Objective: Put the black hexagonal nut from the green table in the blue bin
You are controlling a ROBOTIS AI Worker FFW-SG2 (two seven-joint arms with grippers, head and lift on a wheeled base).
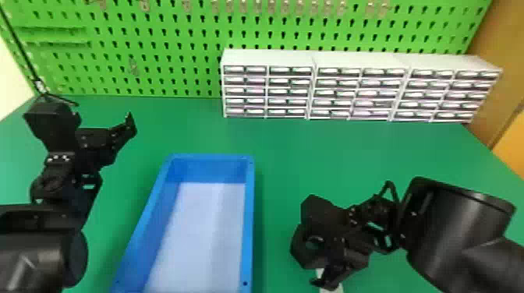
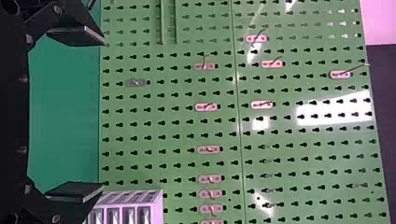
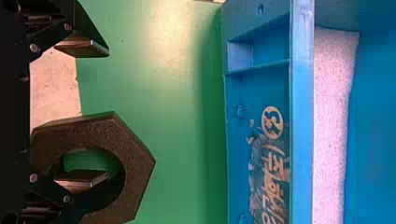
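Right gripper (image 1: 316,262) gapes, one finger inside the black hexagonal nut (image 3: 136,161) (part cut off, part hidden); left gripper (image 1: 103,117) spread wide

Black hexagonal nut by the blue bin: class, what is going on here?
The robot's right tool is open at the black hexagonal nut, one finger seen against its hole. The nut is outside the blue bin, beyond its right side. The left tool, also open, waits left of the bin.
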